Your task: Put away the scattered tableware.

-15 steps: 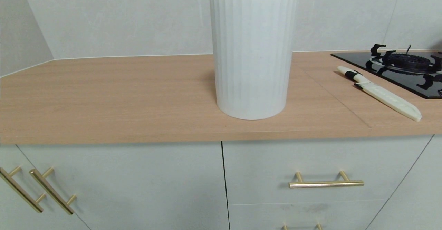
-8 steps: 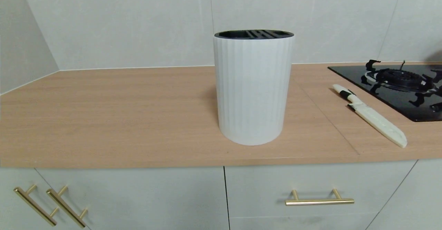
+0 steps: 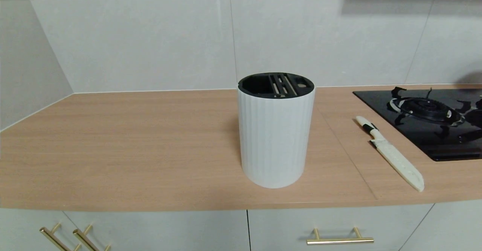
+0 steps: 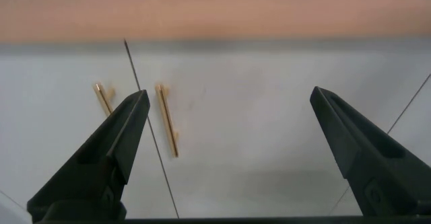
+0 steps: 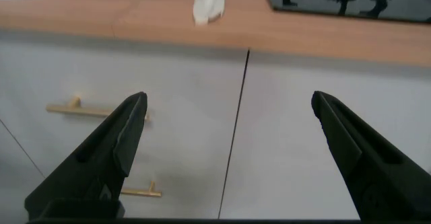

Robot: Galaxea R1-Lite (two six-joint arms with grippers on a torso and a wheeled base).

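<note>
A white ribbed knife holder (image 3: 276,130) with a black slotted top stands upright on the wooden counter (image 3: 131,145), near its front edge. To its right a cream knife (image 3: 391,154) with a black band on its handle lies flat beside the hob; its blade tip (image 5: 209,3) pokes toward the counter edge in the right wrist view. My left gripper (image 4: 229,103) is open, below counter height, facing cabinet doors. My right gripper (image 5: 229,109) is open too, low in front of the drawers under the knife.
A black glass gas hob (image 3: 425,115) with a burner grate fills the counter's right end. Grey cabinet fronts carry brass handles (image 3: 339,239) (image 4: 166,120) (image 5: 94,109). A tiled wall stands behind, and a corner wall closes the left end. A broad bare stretch of counter lies left of the holder.
The head camera has risen, so the whole scene sits lower in the picture and the holder's slotted top now shows. The holder and knife have not moved on the counter.
</note>
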